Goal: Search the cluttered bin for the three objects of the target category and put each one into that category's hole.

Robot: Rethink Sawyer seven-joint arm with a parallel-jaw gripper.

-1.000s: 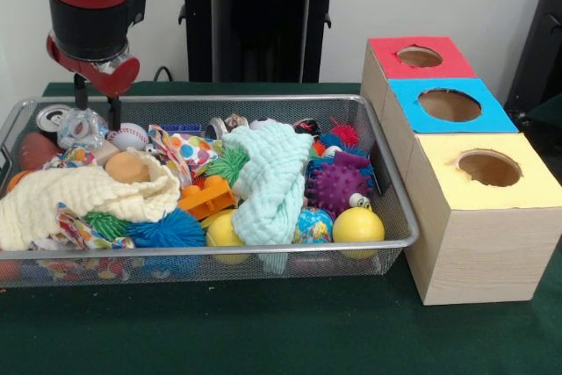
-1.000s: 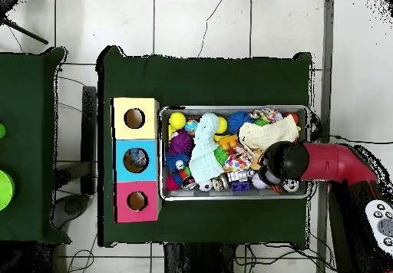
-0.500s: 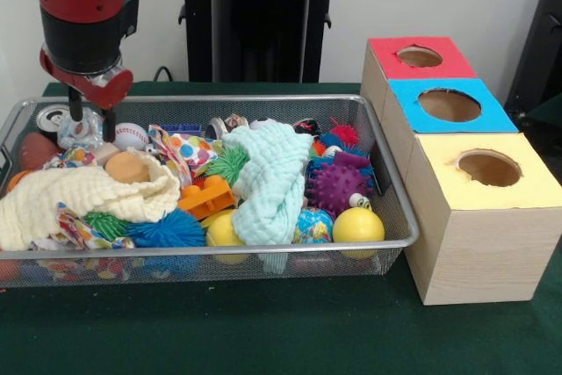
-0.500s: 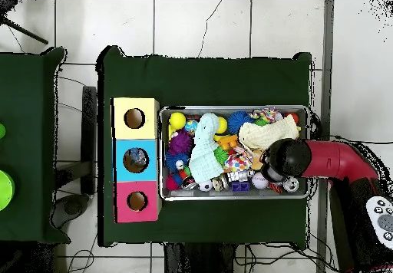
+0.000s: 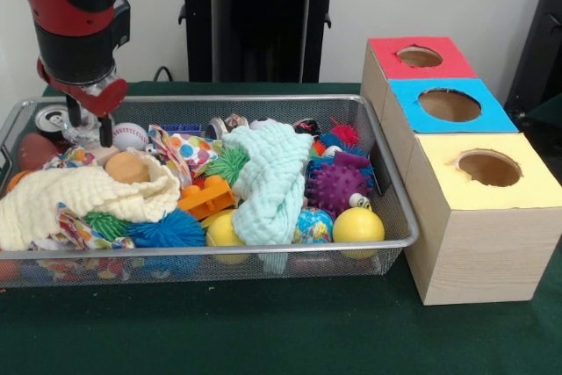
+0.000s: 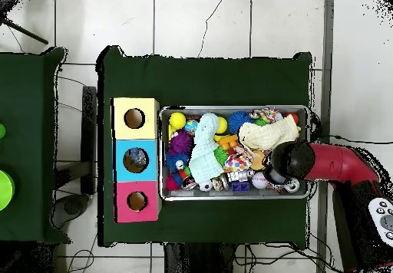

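Your tool (image 5: 88, 126) hangs low over the far corner of the wire bin (image 5: 263, 256), its two thin black fingers (image 5: 105, 132) apart. They sit around a crinkly clear thing (image 5: 82, 126), but you cannot tell if they touch it. A shiny can (image 5: 53, 118) and a round baseball (image 5: 130, 135) lie just beside it. The bin is full of soft cloths, spiky balls and smooth balls. A wooden box (image 5: 457, 173) stands beside the bin on the green desk (image 5: 263, 331), with red, blue and yellow tops, each with a round hole.
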